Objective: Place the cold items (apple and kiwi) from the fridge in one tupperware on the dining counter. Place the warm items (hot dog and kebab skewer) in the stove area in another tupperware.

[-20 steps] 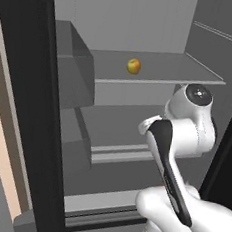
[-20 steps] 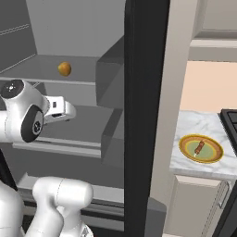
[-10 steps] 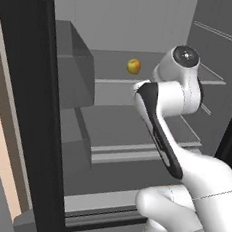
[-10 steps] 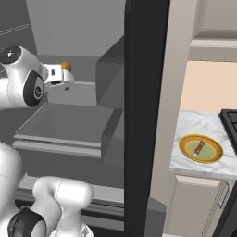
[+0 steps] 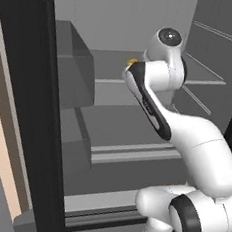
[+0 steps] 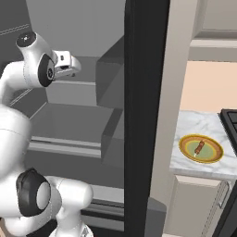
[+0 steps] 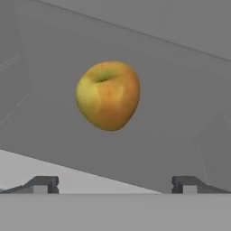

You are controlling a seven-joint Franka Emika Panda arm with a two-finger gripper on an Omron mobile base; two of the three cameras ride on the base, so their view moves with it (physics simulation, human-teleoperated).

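Arm: the white arm point(image 5: 186, 140) is reaching up and forward into the open fridge point(image 5: 122, 18), its hand sitting at the level of the upper shelf point(image 5: 110, 69).
Jaws: the gripper point(image 7: 115, 182) is standing with its jaws wide apart, and nothing is sitting between them; the two dark fingertips point(image 7: 43, 184) are showing at the bottom of the hand view, one far to each side.
Apple: the apple point(image 7: 107, 94), yellow-green with an orange blush, is resting on the upper shelf straight ahead of the jaws and apart from them, its stem dimple facing up; in the left base view just a sliver of it point(image 5: 131, 63) is peeking out behind the hand.
Hand from the right: in the right base view the hand point(image 6: 65, 66) is pointing toward the rear of the fridge, just over the upper shelf.
Fridge interior: a grey bin point(image 5: 72, 68) is sitting at the left of the upper shelf in the left base view, and a lower shelf point(image 5: 122, 126) is lying beneath the arm.
Table: outside the fridge, in the right base view, a marble table point(image 6: 217, 134) is carrying a yellow plate point(image 6: 187, 150) just beside the stove point(image 6: 230, 122).
Kebab skewer: the kebab skewer point(image 6: 199, 148) is lying on that plate, well apart from the arm.
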